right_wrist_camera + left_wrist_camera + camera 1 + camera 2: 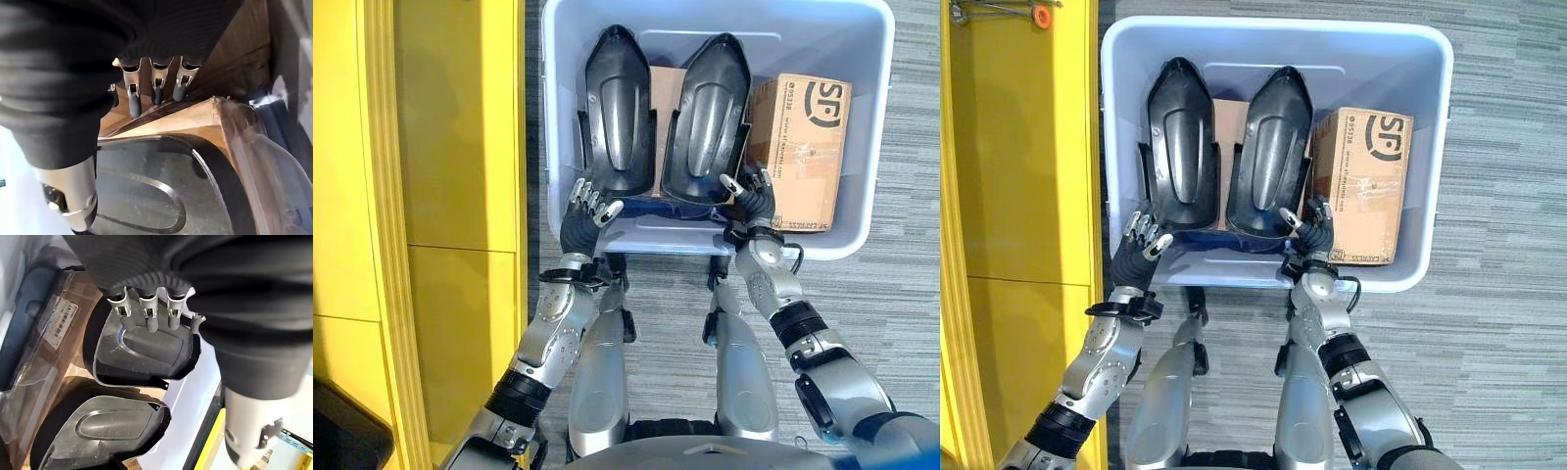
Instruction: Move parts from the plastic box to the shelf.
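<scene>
Two black moulded parts lie side by side in the pale plastic box (822, 39), the left part (619, 108) and the right part (710, 113). My left hand (582, 215) hovers at the box's near left corner, its relaxed fingers (146, 316) reaching over the near end of the left part (146, 352) and holding nothing. My right hand (754, 201) is at the near end of the right part (156, 191), between it and a cardboard carton (800, 147). Its fingers (156, 85) are straight with the thumb apart. The yellow shelf (440, 147) stands to the left.
A smaller brown carton (666, 88) lies under and between the two black parts. The box sits on grey carpet (901, 323), close against the shelf's side. Its near rim (675, 240) lies just beyond my wrists.
</scene>
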Tool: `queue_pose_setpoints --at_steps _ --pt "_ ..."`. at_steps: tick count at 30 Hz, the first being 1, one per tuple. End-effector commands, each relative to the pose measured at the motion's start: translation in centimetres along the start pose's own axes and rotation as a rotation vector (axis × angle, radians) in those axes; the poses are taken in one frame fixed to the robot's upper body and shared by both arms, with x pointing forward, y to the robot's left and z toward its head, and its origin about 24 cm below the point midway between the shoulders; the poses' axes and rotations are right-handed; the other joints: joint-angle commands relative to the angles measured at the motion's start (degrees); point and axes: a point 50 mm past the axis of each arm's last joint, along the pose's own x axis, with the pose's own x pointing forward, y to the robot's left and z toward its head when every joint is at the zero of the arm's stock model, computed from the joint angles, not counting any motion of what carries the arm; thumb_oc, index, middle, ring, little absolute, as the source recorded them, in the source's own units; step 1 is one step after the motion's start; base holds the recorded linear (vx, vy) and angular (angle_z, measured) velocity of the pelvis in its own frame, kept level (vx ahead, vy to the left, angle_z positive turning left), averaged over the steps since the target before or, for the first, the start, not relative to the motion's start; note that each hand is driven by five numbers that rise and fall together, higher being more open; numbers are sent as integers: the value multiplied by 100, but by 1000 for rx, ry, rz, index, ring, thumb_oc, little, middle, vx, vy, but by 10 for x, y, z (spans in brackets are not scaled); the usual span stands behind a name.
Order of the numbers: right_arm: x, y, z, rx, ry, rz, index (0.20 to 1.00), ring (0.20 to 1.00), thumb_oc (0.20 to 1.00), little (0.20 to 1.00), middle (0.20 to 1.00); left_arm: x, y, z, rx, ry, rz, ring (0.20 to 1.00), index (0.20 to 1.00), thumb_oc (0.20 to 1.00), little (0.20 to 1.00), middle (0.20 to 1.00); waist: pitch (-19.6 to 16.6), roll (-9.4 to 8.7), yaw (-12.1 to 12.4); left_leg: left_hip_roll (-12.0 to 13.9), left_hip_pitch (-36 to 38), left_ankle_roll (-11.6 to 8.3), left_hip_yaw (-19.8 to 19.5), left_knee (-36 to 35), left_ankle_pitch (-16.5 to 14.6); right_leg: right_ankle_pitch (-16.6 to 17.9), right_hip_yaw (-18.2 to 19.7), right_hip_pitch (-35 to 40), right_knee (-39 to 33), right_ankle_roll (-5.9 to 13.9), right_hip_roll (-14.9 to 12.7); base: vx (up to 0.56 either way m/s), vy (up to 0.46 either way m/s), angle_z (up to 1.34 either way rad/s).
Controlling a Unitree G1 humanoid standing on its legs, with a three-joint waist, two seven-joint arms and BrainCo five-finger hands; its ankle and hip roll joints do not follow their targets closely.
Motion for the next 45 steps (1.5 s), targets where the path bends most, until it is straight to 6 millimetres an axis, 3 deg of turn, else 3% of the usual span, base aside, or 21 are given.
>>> queue_pose_setpoints --at_steps 1,10,22,25,27,31,32,33,37,45 --pt "9 -5 15 41 -49 -55 1000 1000 1000 1000 1000 -4 -9 19 -26 -91 -62 1000 1000 1000 1000 1000 -12 115 31 271 -69 -216 -145 210 -96 -311 -194 -225 614 269 -273 0 0 0" --pt "28 -4 28 -101 -61 -76 1000 1000 1000 1000 1000 -3 -15 20 -66 -97 -85 1000 1000 1000 1000 1000 -12 181 105 269 -156 -208 -175 192 -86 -359 -194 -362 705 252 -254 0 0 0" --pt "55 0 82 -308 -198 -91 1000 1000 1000 1000 1000 -1 -23 26 -61 -122 -136 1000 1000 1000 1000 1000 -12 200 197 238 -515 -186 -283 345 -121 -387 -229 -632 818 248 -253 -1 0 2" --pt "64 -9 97 -342 -207 -143 1000 1000 1000 1000 1000 -1 -26 29 -61 -130 -153 1000 1000 1000 1000 1000 -12 226 241 212 -652 -174 -340 393 -135 -399 -238 -731 868 247 -269 -10 0 7" --pt "65 -9 99 -311 -203 -151 1000 1000 1000 1000 1000 -1 -27 29 -64 -131 -158 1000 1000 1000 1000 1000 -12 237 249 204 -689 -170 -364 406 -138 -411 -244 -745 883 247 -274 -12 2 9" --pt "73 -32 101 -367 -144 -212 1000 1000 1000 1000 1000 -2 -32 31 -74 -134 -196 1000 1000 1000 1000 1000 -12 336 344 143 -859 -140 -451 500 -163 -460 -270 -890 1024 237 -335 -19 18 14" --pt "74 -37 97 -365 -114 -221 846 846 846 846 846 -2 -33 30 -79 -133 -199 1000 1000 1000 1000 1000 -12 341 365 138 -878 -132 -446 505 -169 -474 -276 -919 1047 235 -327 -16 21 15" --pt "74 -41 95 -387 -100 -229 225 225 225 225 225 -2 -33 30 -76 -131 -204 1000 1000 1000 1000 1000 -12 342 378 137 -889 -128 -448 511 -171 -481 -280 -930 1060 234 -325 -17 15 13" --pt "73 -49 85 -388 -51 -250 200 200 200 200 200 -1 -35 30 -83 -128 -213 1000 1000 1000 1000 1000 -12 366 388 142 -891 -126 -454 531 -179 -511 -286 -927 1083 228 -320 -7 -1 2" --pt "61 -45 59 -121 -25 -262 200 200 200 200 200 2 -38 22 -94 -94 -218 1000 1000 1000 1000 1000 -12 284 286 182 -399 -142 -421 460 -208 -537 -296 -499 1034 237 -280 0 0 0"
